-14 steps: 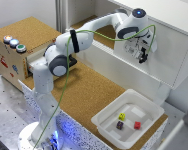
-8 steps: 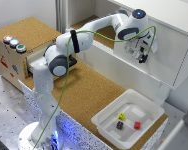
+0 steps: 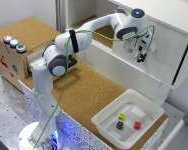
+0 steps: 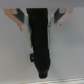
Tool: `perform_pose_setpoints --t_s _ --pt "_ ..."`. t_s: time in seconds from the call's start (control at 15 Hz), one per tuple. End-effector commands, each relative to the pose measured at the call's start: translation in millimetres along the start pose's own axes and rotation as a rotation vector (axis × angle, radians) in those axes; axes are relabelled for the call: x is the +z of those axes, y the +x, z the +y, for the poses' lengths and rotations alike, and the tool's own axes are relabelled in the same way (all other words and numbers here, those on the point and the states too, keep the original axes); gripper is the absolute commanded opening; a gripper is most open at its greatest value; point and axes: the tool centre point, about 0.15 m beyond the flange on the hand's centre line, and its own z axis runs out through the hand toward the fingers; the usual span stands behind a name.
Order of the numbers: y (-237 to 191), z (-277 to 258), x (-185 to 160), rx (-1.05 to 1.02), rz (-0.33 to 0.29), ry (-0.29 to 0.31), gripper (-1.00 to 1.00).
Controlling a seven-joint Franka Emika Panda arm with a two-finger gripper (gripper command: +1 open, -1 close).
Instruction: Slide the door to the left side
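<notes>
**End effector at door handle**

End effector (image 3: 140,51) sits against the white door (image 3: 166,55), which covers the cabinet's (image 3: 159,12) half toward the exterior view's right. In the wrist view its fingers (image 4: 21,21) stand on either side of the dark handle (image 4: 39,37); they clamp it. On the desk (image 3: 94,95), a white tray (image 3: 106,125) holds small blocks (image 3: 122,116).

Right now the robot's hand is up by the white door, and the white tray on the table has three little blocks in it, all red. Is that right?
Not quite. The gripper is up at the door, and the tray holds three blocks, but only one block is red. The exterior view shows a yellow one and a dark one too.
</notes>
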Motion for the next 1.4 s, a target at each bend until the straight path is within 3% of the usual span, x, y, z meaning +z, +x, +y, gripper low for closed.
perform_pose_setpoints --t_s 0.0,0.67,1.33 --pt "-38.0 -88.5 3.2 -0.005 0.18 -0.213 -1.0" --pt "-34.6 -202.4 -0.7 -0.025 0.217 -0.211 -1.0" --pt "-42.8 -330.4 -6.9 -0.155 0.246 -0.127 -1.0"
